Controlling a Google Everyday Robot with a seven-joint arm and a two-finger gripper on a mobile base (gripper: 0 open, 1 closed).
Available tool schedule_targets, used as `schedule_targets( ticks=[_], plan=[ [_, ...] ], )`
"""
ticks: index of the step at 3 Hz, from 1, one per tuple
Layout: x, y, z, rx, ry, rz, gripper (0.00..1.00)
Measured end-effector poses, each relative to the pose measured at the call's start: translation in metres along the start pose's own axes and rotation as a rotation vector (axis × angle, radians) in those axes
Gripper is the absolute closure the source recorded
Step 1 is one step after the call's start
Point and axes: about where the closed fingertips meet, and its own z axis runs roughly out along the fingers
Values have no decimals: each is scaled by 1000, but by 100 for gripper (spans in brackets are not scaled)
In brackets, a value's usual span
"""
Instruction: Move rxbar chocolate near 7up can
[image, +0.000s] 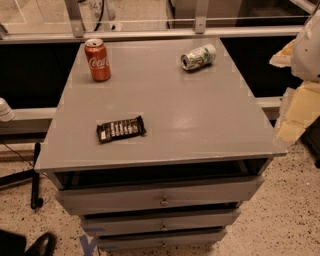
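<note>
The rxbar chocolate (120, 129), a flat black wrapper with white lettering, lies on the front left of the grey cabinet top (200, 120). The 7up can (198, 57), white and green with a silver end, lies on its side at the back right of the top, well apart from the bar. My gripper is partly in view at the right edge. A white rounded shape (307, 45) at the right edge may be part of my arm.
A red Coca-Cola can (97, 60) stands upright at the back left. The cabinet has drawers (160, 197) below, the top one slightly open. My gripper's yellowish fingers are to the right. A railing (150, 34) runs behind. A black pole (35, 175) stands at the left.
</note>
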Motion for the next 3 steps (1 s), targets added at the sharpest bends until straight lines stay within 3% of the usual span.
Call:
schedule_targets(
  ticks=[1,2,3],
  plan=[
    [0,0,0,0,0,0,0],
    [-6,1,9,-1,-53,14,0],
    [-38,15,43,-34,-161,25,0]
  ],
)
